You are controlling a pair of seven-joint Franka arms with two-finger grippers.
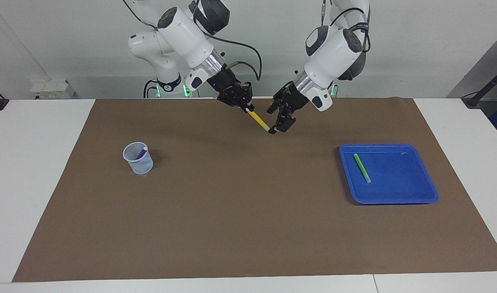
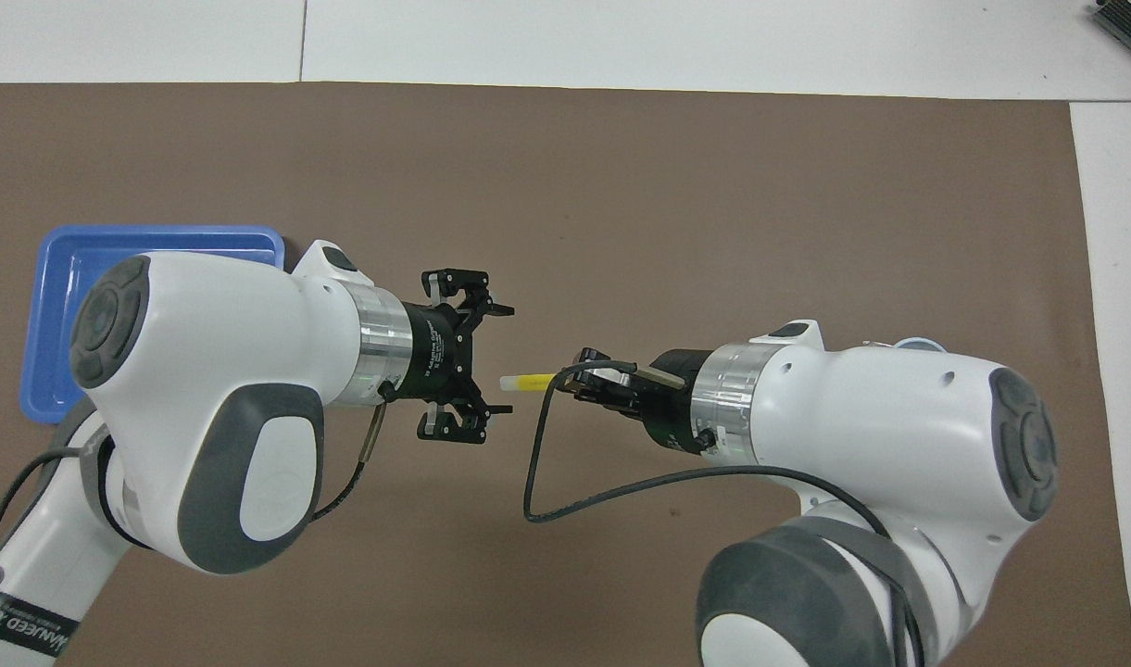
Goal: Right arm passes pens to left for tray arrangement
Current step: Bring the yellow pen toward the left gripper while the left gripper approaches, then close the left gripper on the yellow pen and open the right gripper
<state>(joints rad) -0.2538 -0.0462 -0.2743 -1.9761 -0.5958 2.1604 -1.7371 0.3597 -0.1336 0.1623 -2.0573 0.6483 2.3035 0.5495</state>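
My right gripper (image 1: 248, 108) (image 2: 581, 375) is shut on the back end of a yellow pen (image 1: 257, 119) (image 2: 528, 381), held in the air over the mat with its pale tip pointing at the left gripper. My left gripper (image 1: 273, 120) (image 2: 502, 359) is open, and the pen's tip lies between its fingertips, close to one finger; I cannot tell whether they touch. A green pen (image 1: 362, 167) lies in the blue tray (image 1: 395, 199) (image 2: 56, 278) toward the left arm's end. A purple pen (image 1: 141, 154) stands in a pale-blue cup (image 1: 138, 162).
A brown mat (image 1: 232, 224) (image 2: 713, 204) covers most of the white table. The cup stands toward the right arm's end; in the overhead view only its rim (image 2: 917, 343) peeks over the right arm. A black cable (image 2: 546, 463) loops below the right wrist.
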